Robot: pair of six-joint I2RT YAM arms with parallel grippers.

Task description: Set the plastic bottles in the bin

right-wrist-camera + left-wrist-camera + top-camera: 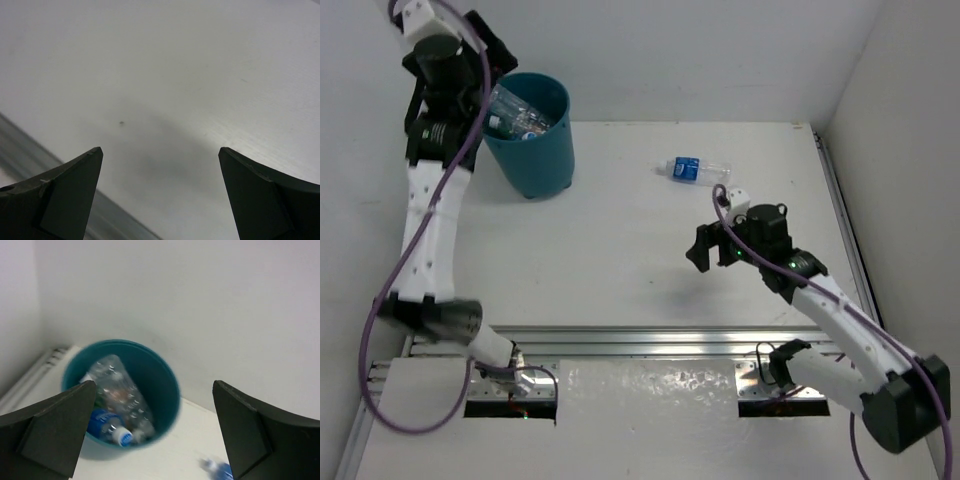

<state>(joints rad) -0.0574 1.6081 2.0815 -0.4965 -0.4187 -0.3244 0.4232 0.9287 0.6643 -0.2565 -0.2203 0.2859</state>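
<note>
The teal bin (542, 150) stands at the far left of the table and holds several plastic bottles (515, 115). In the left wrist view the bin (169, 385) shows a clear unlabelled bottle (122, 390) and a blue-labelled bottle (104, 421) inside. One clear bottle with a blue label (694, 168) lies on the table at the back centre; it also shows blurred in the left wrist view (216, 470). My left gripper (492, 55) hangs open and empty above the bin (154, 387). My right gripper (712, 250) is open and empty above bare table (160, 150), short of the lying bottle.
White walls close the back and the right side. A metal rail (650, 340) runs along the table's near edge and shows in the right wrist view (25, 150). A second rail (840, 210) runs along the right edge.
</note>
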